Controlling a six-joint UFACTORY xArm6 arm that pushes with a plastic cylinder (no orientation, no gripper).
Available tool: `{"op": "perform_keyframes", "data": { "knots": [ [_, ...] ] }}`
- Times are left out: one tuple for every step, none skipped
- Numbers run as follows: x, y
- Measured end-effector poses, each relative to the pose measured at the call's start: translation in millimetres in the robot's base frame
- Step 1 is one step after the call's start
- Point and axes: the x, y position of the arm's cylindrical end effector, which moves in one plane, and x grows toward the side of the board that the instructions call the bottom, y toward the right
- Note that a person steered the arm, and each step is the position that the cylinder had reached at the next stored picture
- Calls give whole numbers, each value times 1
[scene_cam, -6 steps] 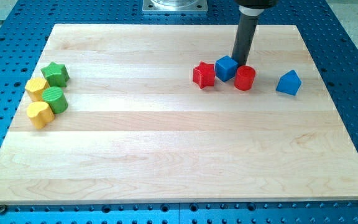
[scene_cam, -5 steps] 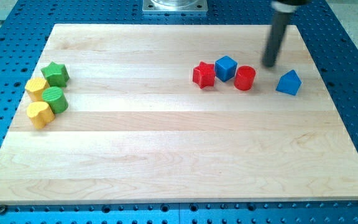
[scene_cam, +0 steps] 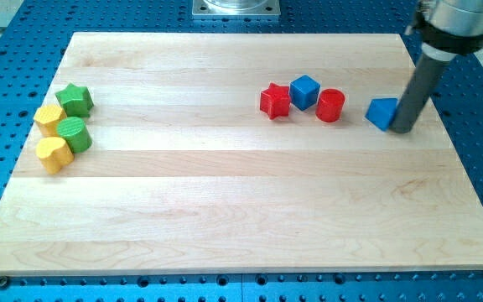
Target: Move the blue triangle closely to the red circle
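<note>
The blue triangle (scene_cam: 381, 112) sits on the right part of the wooden board (scene_cam: 225, 210), near the red circle (scene_cam: 330, 105) to its left but apart from it. My tip (scene_cam: 402, 128) touches the triangle's right side; a bare rod, it grips nothing. Further left sit a blue cube (scene_cam: 305, 91) and a red star (scene_cam: 275, 101).

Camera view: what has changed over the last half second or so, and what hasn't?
My tip swung from behind the blue cube and red circle across to the view's right. It now stands against the right side of the blue triangle, which has shifted slightly left. The red star, blue cube, red circle and the green and yellow blocks at the view's left stayed put.
</note>
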Motion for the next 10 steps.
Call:
{"op": "perform_keyframes", "data": {
  "knots": [
    [-8,-19],
    [-18,5],
    [-30,11],
    [-38,2],
    [-41,-30],
    [-42,-63],
    [-29,-47],
    [-29,-45],
    [-31,-77],
    [-31,-95]
  ]
}}
